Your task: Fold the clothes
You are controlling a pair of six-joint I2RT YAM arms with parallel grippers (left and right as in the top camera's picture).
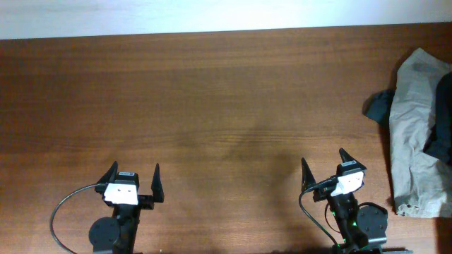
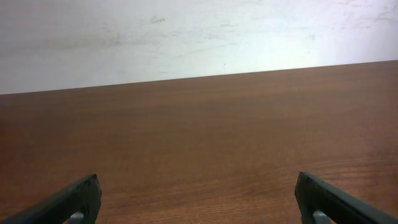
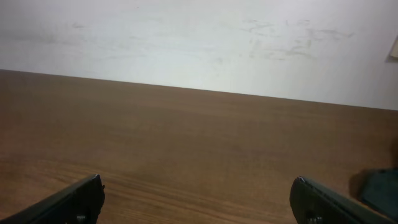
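Note:
Dark, nearly black fabric (image 1: pixel 378 106) lies at the table's far right edge, partly under a crumpled beige-grey garment (image 1: pixel 415 120). More dark fabric (image 1: pixel 441 137) shows on top of that garment. I cannot tell whether these dark parts are the black shorts. A corner of dark fabric (image 3: pixel 379 190) shows at the right edge of the right wrist view. My left gripper (image 1: pixel 135 169) (image 2: pixel 198 180) is open and empty at the front left. My right gripper (image 1: pixel 323 159) (image 3: pixel 196 180) is open and empty at the front right, well apart from the pile.
The brown wooden table (image 1: pixel 212 106) runs to a white wall (image 2: pixel 186 37) at the back. The pile of garments hangs past the right edge of the overhead view.

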